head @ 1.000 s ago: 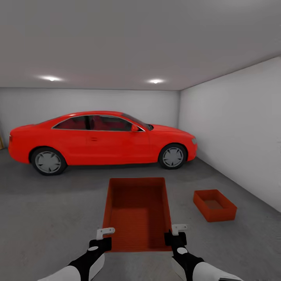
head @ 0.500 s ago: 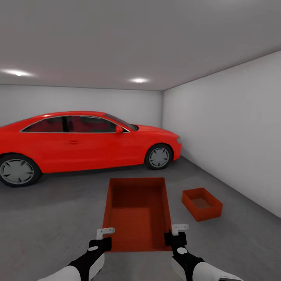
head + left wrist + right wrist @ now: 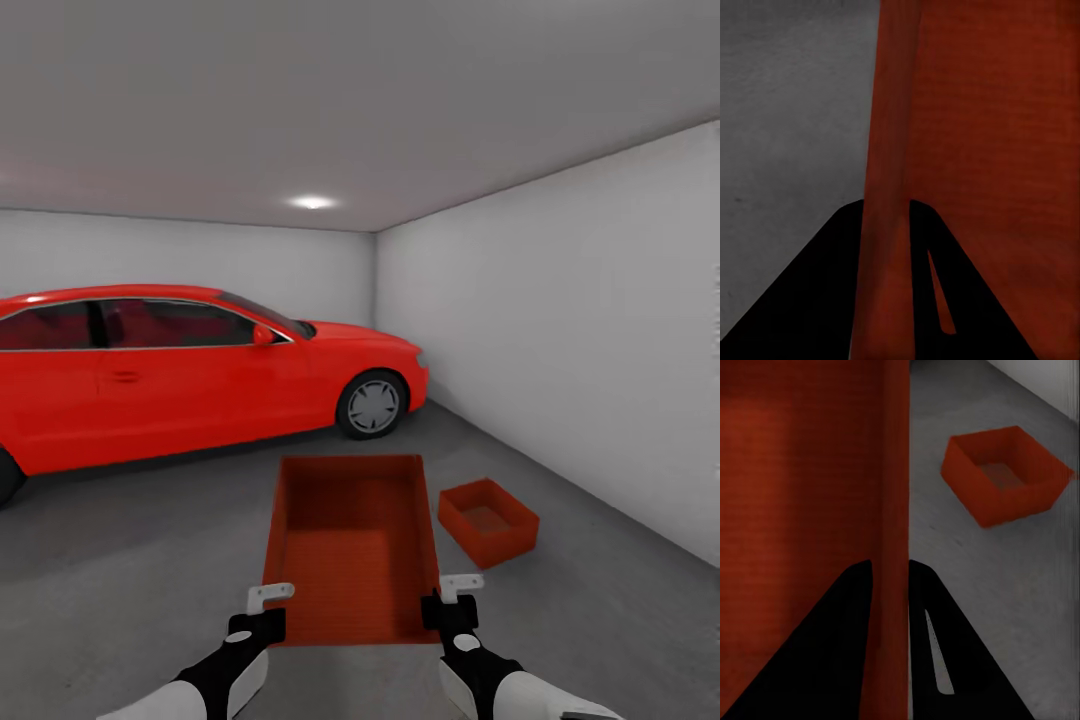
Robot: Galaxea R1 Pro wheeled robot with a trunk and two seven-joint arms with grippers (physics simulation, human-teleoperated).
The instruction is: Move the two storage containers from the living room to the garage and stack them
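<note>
I hold one red-orange storage container (image 3: pixel 350 545) level in front of me, above the dark grey garage floor (image 3: pixel 120 560). My left gripper (image 3: pixel 270 600) is shut on its left wall near the close corner. My right gripper (image 3: pixel 450 590) is shut on its right wall. In the left wrist view the container's wall (image 3: pixel 889 150) runs between the dark fingers (image 3: pixel 817 300); the right wrist view shows the other wall (image 3: pixel 894 495) clamped the same way. The second storage container (image 3: pixel 487 520) (image 3: pixel 1005 472) sits on the floor just right of the held one, empty.
A red car (image 3: pixel 200 375) is parked across the back left of the garage. A plain white wall (image 3: pixel 600 350) runs along the right side, close behind the floor container. Bare concrete stretches to the left and front.
The view has swung to the right: the car and the floor container sit further left in the picture. My grip on the held container is unchanged.
</note>
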